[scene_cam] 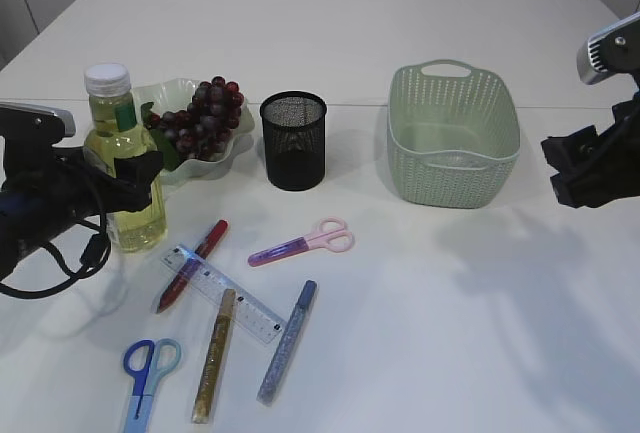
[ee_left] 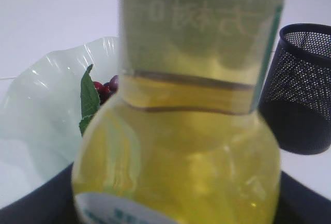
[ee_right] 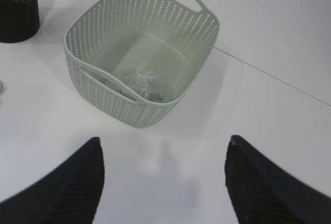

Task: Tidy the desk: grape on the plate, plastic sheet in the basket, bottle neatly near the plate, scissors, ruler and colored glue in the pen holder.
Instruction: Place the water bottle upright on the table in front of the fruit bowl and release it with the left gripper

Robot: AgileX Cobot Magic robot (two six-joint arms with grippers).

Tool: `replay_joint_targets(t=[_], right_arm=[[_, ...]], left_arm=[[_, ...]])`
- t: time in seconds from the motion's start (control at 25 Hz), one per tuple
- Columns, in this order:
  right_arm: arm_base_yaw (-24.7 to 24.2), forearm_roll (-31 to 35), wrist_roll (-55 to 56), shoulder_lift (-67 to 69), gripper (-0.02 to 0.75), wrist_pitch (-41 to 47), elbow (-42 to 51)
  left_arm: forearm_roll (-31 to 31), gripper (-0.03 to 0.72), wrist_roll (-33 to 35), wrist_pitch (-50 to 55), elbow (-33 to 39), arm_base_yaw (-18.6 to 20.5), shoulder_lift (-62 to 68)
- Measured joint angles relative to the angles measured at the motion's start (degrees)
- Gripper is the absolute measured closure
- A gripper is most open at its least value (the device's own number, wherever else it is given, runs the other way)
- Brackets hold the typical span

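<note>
Standing upright, the yellow-filled, white-capped bottle (scene_cam: 122, 158) sits between the left end effector's (scene_cam: 140, 168) parted jaws.

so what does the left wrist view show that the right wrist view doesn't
Only the left wrist view: the clear bottle of yellow liquid filling the frame, the pale green wavy plate with dark red grapes.
Only the right wrist view: the pale green woven basket holding a crumpled clear plastic sheet, and the right gripper, open.
Both: the black mesh pen holder and white table.
</note>
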Motion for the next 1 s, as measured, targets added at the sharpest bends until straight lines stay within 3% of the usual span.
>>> replay_joint_targets(t=[1.0], right_arm=[[0.00,-0.72,0.00,0.00,0.174,0.91,0.00]], left_arm=[[-1.43,0.119,0.00,-1.50,1.03,0.00,0.00]])
